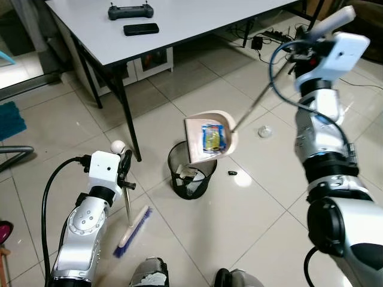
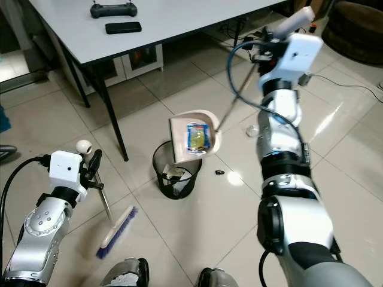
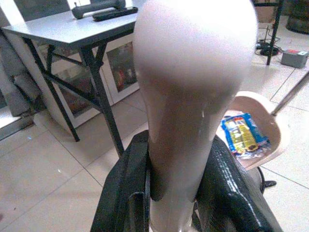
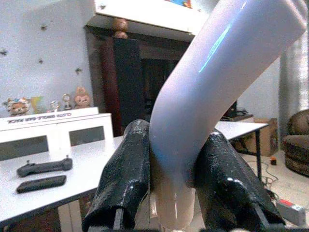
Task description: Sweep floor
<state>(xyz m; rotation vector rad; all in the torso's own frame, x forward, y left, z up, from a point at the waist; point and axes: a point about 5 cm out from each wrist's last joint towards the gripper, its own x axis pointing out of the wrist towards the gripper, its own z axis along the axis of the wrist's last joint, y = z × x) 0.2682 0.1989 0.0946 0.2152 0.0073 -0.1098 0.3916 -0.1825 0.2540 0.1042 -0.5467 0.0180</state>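
Now | right gripper (image 4: 174, 193) clenched on beige long-handled dustpan (image 1: 209, 136), tilted over black mesh wastebasket (image 1: 191, 173) to dump blue-yellow wrapper (image 1: 212, 137) | left gripper (image 3: 176, 193) clamps purple-bristled broom (image 1: 133, 230) (parked upright, out of the way)

Glossy pale tiled floor (image 1: 197, 233) beneath a white table (image 1: 179, 18).

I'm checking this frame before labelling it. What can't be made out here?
- Trash bin contents: head views, partly hidden by the tilted dustpan.
- Wrapper print: too small.
- Small dark bit on the floor: too small to identify.
- Broom handle top: left wrist view, blurred by closeness.
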